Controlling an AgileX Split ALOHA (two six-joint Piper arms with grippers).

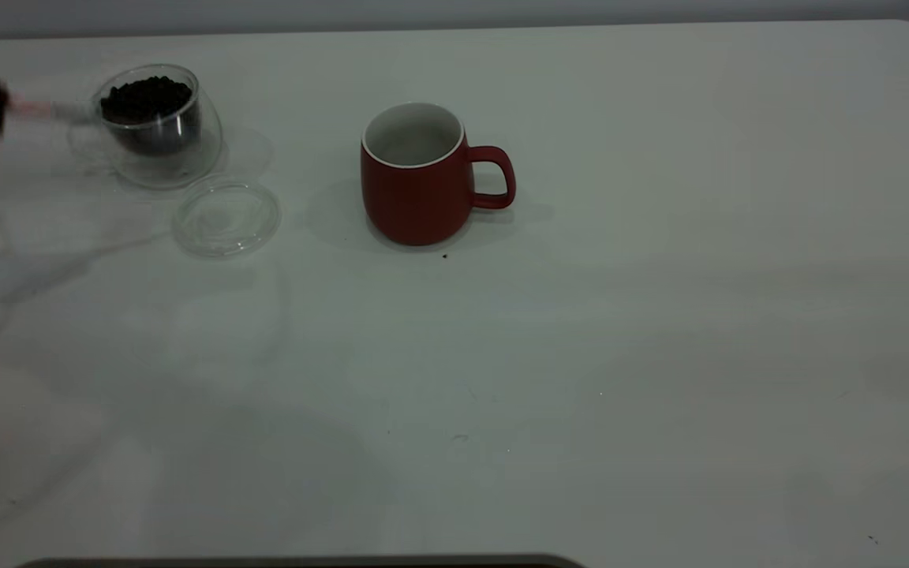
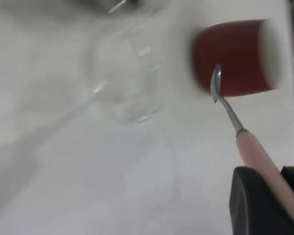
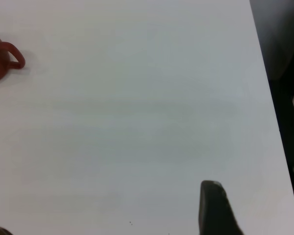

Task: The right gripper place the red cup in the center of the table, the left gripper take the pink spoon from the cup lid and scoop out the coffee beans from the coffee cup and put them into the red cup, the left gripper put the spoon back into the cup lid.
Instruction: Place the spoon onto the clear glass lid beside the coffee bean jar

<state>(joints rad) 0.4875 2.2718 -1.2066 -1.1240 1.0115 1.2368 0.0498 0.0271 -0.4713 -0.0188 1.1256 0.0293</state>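
1. The pink spoon [image 2: 258,155] is pinched by its handle in the left gripper [image 2: 264,203] at the table's [image 1: 660,315] left edge.
2. Its bowl is held beside the coffee cup [image 1: 156,126] of coffee beans [image 1: 145,98].
3. The cup lid [image 1: 226,217] lies nearby; the red cup [image 1: 421,175] stands centrally.
4. The right gripper [image 3: 214,208] is parked apart; it is partly open.

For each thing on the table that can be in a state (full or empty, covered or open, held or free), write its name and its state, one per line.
coffee cup: uncovered, upright, holding coffee beans.
cup lid: flat on the table, nothing on it.
red cup: upright, empty.
pink spoon: held by its handle, bowl empty.
left gripper: shut on the spoon.
right gripper: off to the side, holding nothing visible.
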